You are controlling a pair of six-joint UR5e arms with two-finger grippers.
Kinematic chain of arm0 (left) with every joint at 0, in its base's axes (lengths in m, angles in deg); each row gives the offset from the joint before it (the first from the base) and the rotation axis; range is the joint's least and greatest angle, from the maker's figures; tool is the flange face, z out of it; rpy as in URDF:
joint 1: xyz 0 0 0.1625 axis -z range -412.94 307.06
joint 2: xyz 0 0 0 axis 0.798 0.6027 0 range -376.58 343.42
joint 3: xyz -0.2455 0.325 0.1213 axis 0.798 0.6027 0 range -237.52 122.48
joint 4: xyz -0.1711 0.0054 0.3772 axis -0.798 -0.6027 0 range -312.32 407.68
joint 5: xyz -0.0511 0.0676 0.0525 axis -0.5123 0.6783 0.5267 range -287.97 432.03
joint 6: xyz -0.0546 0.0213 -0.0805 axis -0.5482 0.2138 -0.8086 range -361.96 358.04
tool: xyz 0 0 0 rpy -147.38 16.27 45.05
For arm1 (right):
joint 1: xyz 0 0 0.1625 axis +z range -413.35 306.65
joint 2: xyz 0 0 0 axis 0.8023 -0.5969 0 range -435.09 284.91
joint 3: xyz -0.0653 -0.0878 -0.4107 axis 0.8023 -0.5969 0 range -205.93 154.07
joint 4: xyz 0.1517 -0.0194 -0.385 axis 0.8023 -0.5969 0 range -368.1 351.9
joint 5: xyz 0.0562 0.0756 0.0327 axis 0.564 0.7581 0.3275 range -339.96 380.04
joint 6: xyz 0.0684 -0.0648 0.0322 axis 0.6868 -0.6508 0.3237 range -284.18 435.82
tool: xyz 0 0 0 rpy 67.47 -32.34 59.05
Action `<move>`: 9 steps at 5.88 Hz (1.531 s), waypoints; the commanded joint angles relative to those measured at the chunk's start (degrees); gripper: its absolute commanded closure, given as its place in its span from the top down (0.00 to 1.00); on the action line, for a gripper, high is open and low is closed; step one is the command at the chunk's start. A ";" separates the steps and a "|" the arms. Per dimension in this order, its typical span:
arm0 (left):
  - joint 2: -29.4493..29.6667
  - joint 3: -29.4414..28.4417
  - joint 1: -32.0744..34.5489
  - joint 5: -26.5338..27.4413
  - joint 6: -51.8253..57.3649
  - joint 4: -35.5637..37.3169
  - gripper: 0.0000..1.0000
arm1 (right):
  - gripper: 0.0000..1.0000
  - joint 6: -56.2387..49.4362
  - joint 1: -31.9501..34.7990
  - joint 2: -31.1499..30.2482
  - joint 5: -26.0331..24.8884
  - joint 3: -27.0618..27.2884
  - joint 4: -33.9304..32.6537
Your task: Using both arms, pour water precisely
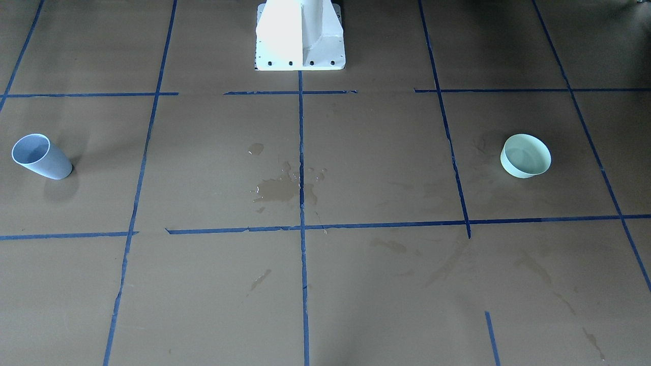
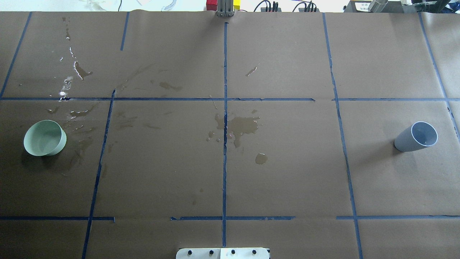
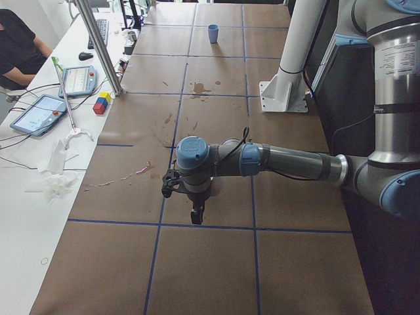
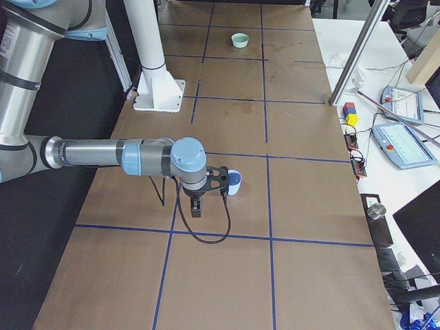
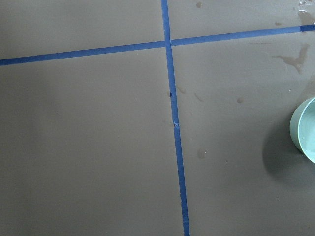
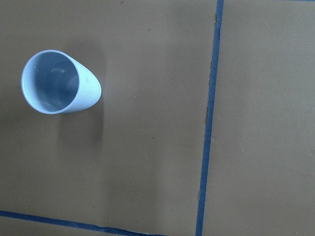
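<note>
Front-facing: the water (image 1: 278,189) lies as a spilled puddle at the middle of the tabletop (image 1: 213,284), across a blue tape line (image 1: 301,152); a blue cup (image 1: 41,156) stands toward the edge on my right, a green bowl (image 1: 525,155) toward the edge on my left. Overhead: wet streaks (image 2: 77,70) glint near the far left corner. Left side: my left claw (image 3: 196,213) hangs above the tabletop's left end; I cannot tell whether its fingers are apart. Right side: my right claw (image 4: 196,206) hangs near the cup; again I cannot tell. Left wrist: the bowl sits at the picture's right edge. Right wrist: the cup shows mouth up.
</note>
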 commanded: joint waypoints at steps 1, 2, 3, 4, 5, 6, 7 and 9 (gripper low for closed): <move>0.31 0.39 -0.02 -0.01 0.01 -0.20 1.00 | 1.00 -0.17 0.00 0.10 0.15 0.60 0.05; 0.14 0.66 -0.02 -0.18 0.01 -0.89 1.00 | 1.00 0.44 -0.17 0.19 0.06 0.52 -0.21; 0.14 0.66 -0.02 -2.88 -0.08 -1.34 1.00 | 1.00 0.53 -0.18 0.28 0.15 0.69 0.04; 0.14 -0.30 -0.11 -5.26 -0.17 -2.30 1.00 | 1.00 0.45 -0.18 0.36 0.06 0.70 0.05; 0.23 -0.31 -0.54 -6.85 -0.26 -2.48 1.00 | 1.00 0.45 -0.18 0.37 0.06 0.70 0.05; 0.40 -0.22 -2.03 -6.78 -0.87 -2.83 1.00 | 1.00 0.53 -0.18 0.45 -0.11 0.70 0.05; 0.40 -0.39 -5.70 -6.60 -12.44 -8.23 1.00 | 1.00 0.71 -0.18 0.54 -0.11 0.61 0.05; 0.14 -2.57 -13.08 -6.07 -25.62 -18.08 1.00 | 1.00 0.54 -0.18 0.37 0.06 0.35 0.05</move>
